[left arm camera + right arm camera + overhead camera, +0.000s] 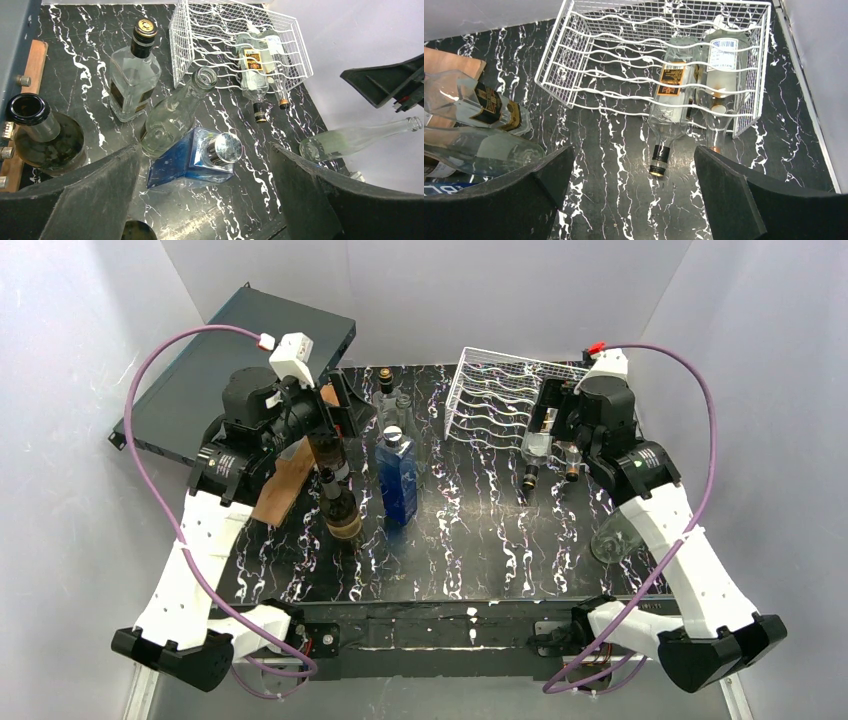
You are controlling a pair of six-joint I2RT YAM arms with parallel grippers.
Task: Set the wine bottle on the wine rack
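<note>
The white wire wine rack (497, 390) (220, 30) (619, 55) stands at the back right of the table. Two clear bottles (672, 100) (720, 75) lie in its right cradles, necks toward me. A dark wine bottle (340, 505) (46, 137) stands upright at the left, and a blue square bottle (398, 475) (190, 160) stands beside it. My left gripper (352, 412) (205, 165) hangs open above the blue bottle, holding nothing. The right gripper (557, 425) (634, 160) is open and empty, just in front of the rack.
Two clear bottles (132, 75) (175, 112) stand behind the blue one. Another clear bottle (613, 537) (355, 137) stands at the table's right edge. A wooden block (285, 480) and a dark-teal metal case (235, 360) sit at the left. White walls enclose the table.
</note>
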